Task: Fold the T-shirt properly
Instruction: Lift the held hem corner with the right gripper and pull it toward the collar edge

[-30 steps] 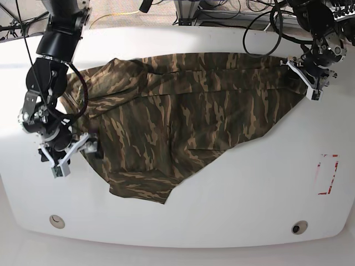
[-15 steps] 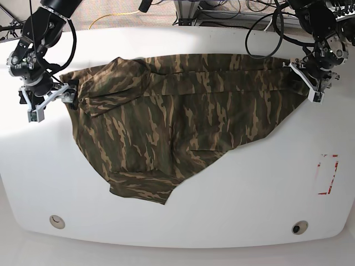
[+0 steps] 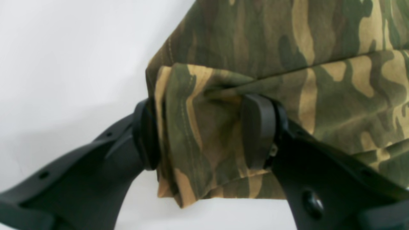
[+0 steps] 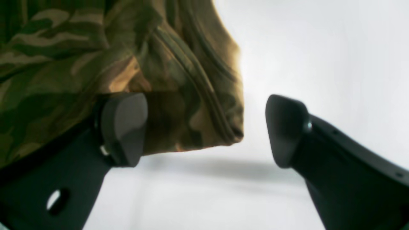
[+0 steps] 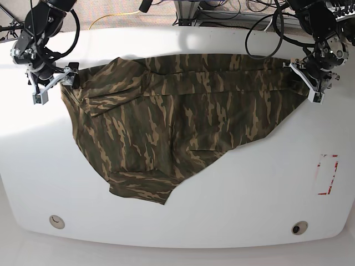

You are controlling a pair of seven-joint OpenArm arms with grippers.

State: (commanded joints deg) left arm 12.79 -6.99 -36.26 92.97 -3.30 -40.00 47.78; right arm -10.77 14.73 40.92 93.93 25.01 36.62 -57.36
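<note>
Cloth like this is light, limp and a little stretchy, so expect it to sag and drag wherever you aren't holding it. The shirt (image 5: 172, 124) lies spread across the middle of the table (image 5: 249, 188), bunched and skewed, with one end trailing toward the near edge.

Your left gripper (image 3: 204, 127) is open around a folded, doubled corner of the shirt at the far left of the base view; the wrist view shows several layers loose between the parted pads, not yet securely held.

Your right gripper (image 4: 204, 127) has its jaws apart. One finger (image 4: 124, 127) lies against the fabric and the other stands clear over bare table, with a seamed edge hanging between them, so nothing is held there.

Take hold at seams and hems, where stitching gives the pads something firm. I'd judge you should close on both the corner and that seamed edge, taking all the layers, before pulling. Then draw the two holds apart gently to flatten the shirt; a quick tug may slip a thin layer out.
</note>
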